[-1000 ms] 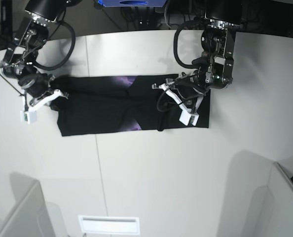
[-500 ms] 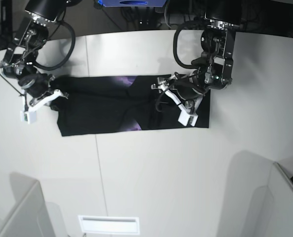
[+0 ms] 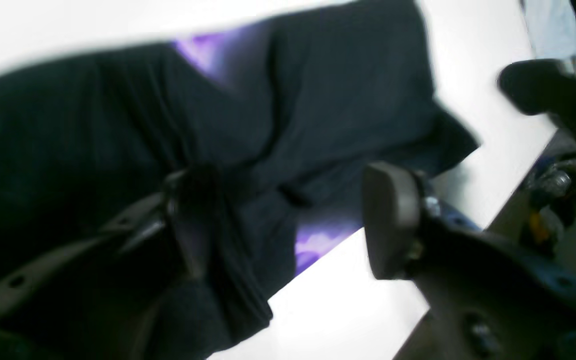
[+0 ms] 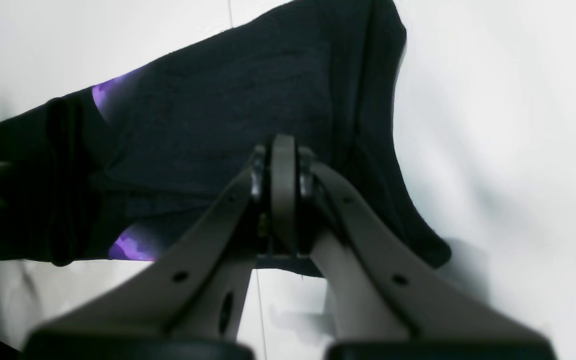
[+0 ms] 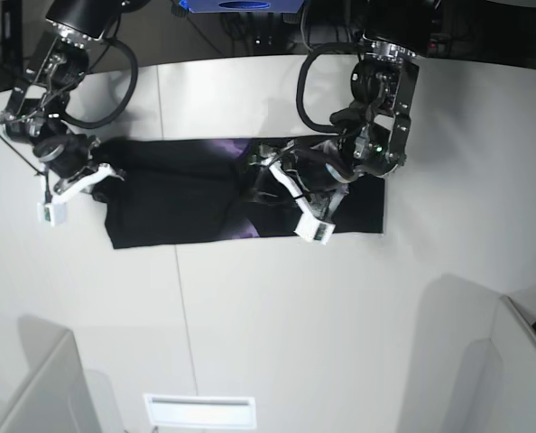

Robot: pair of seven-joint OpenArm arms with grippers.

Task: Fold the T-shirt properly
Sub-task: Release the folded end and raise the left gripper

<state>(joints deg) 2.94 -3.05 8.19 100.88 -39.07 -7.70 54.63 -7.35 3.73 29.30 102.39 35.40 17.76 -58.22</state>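
Note:
The black T-shirt (image 5: 178, 194) lies as a long folded band across the white table (image 5: 277, 316), with bits of purple print showing at its middle. My left gripper (image 5: 291, 197) hovers over the band's middle-right part. In the left wrist view it (image 3: 288, 220) stands open above the T-shirt (image 3: 318, 90), one finger (image 3: 188, 220) against a dark fold and the other pad (image 3: 390, 220) clear of it. My right gripper (image 5: 74, 189) sits at the band's left end. In the right wrist view it (image 4: 283, 160) is shut over the T-shirt (image 4: 248, 95), with no cloth seen between the tips.
A seam line (image 5: 176, 298) runs down the table in front of the shirt. Grey partitions stand at the lower left (image 5: 42, 388) and lower right (image 5: 485, 361). A white slotted plate (image 5: 198, 410) lies near the front edge, and cables hang behind the arms.
My left gripper has opened and swung left along the shirt, from its right end toward the middle. The right arm and the shirt's left end have not moved.

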